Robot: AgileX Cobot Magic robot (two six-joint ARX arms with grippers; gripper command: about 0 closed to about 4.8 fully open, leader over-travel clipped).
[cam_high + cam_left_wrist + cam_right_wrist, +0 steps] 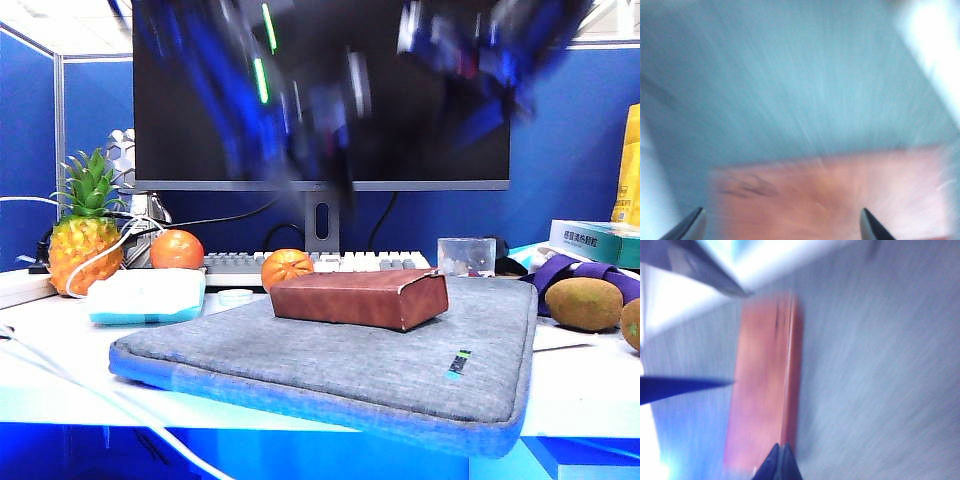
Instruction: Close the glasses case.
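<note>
The reddish-brown glasses case [355, 295] lies on a grey laptop sleeve [330, 370], its flap flat on top. Both arms are dark blurs high above it, the left arm [290, 110] and the right arm [480, 50] in front of the monitor. In the left wrist view my left gripper [782, 212] is open, its two tips wide apart over the case [830, 195] and touching nothing. In the right wrist view my right gripper [781, 447] is shut and empty, its tips together above one end of the case [765, 390]. Every wrist picture is motion-blurred.
Behind the sleeve are an orange [286, 268], a keyboard [330, 263] and a monitor [320, 90]. At the left stand a pineapple [84, 240], a second orange [177, 249] and a white-and-teal pack [147, 296]. Kiwis [584, 303] lie at the right.
</note>
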